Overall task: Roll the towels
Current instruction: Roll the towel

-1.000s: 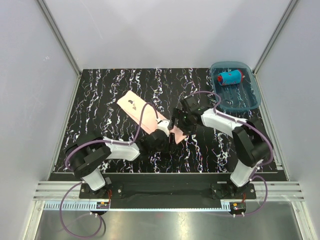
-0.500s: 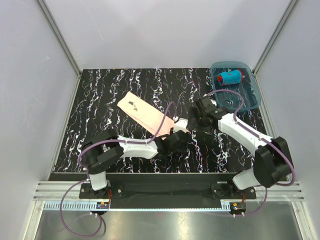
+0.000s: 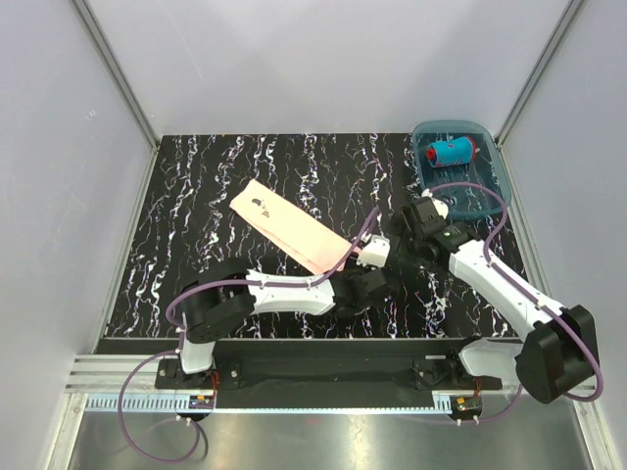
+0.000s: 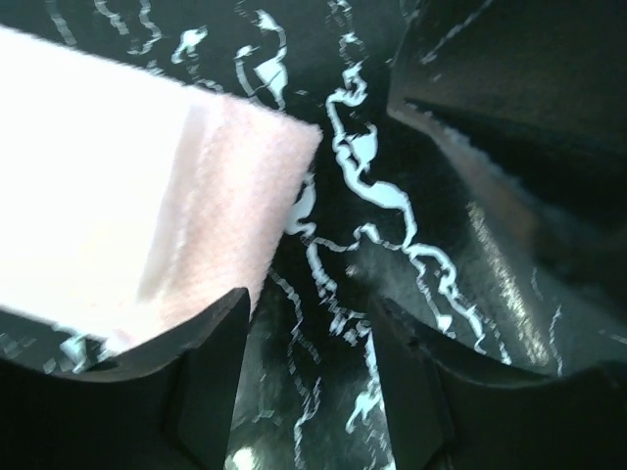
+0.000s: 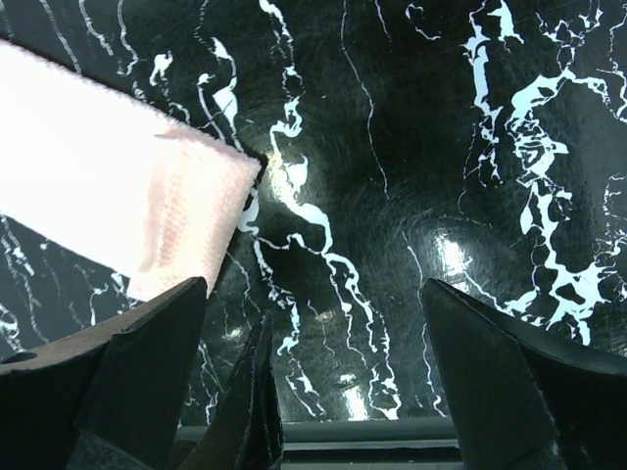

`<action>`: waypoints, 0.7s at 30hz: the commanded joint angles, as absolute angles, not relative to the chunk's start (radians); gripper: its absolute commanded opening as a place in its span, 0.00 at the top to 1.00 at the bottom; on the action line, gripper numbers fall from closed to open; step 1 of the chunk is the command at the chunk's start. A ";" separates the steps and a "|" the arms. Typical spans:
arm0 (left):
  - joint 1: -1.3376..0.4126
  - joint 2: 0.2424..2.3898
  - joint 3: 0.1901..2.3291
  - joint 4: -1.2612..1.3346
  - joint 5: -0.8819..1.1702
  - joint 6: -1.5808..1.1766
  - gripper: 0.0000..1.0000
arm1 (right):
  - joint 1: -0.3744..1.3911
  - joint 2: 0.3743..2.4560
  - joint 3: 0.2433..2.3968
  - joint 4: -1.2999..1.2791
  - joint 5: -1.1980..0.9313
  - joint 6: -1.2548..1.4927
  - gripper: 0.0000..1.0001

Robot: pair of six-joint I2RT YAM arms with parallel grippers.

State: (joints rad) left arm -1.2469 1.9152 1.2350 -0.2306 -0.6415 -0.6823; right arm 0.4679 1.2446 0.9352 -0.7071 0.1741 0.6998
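- The pale peach-pink towel (image 3: 289, 227) lies flat and unrolled as a long strip. It runs diagonally across the middle of the table (image 3: 196, 245), one end pointing toward the far left corner and the other toward the middle of the near edge.
- A small dark mark shows on that towel near its far-left end.
- The blue towel with red pattern (image 3: 449, 152) is rolled up and lies inside the translucent blue tray (image 3: 495, 191) at the far right corner of the table.
- The left gripper (image 4: 306, 304) sits low over the table just beside the peach towel's near end. Its fingers stand moderately apart, with only bare marble-patterned tabletop between them, and they hold nothing.
- The right gripper (image 5: 313, 289) is close by on the other side of that same towel end, facing the left one. Its fingers are spread very wide and are empty.
- In both wrist views the towel's corner lies off to the left, outside the fingers.
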 commanded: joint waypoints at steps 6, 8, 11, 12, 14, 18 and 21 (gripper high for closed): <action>-1.204 2.008 1.284 -0.561 -0.669 -0.574 0.39 | 0.502 1.103 0.965 -0.678 -0.054 0.657 0.00; -1.204 2.045 1.295 -0.555 -0.623 -0.537 0.41 | 0.499 1.100 0.962 -0.678 -0.055 0.657 0.00; -1.204 2.083 1.315 -0.560 -0.606 -0.525 0.41 | 0.492 1.088 0.954 -0.681 -0.055 0.655 0.00; -1.204 2.091 1.322 -0.554 -0.601 -0.520 0.41 | 0.491 1.082 0.950 -0.681 -0.055 0.653 0.00; -1.201 2.117 1.333 -0.555 -0.586 -0.503 0.41 | 0.485 1.074 0.945 -0.683 -0.055 0.652 0.00; -1.183 2.155 1.356 -0.558 -0.569 -0.500 0.41 | 0.474 1.065 0.946 -0.698 -0.054 0.644 0.00; -1.151 2.167 1.350 -0.546 -0.549 -0.502 0.40 | 0.466 1.051 0.942 -0.698 -0.055 0.643 0.00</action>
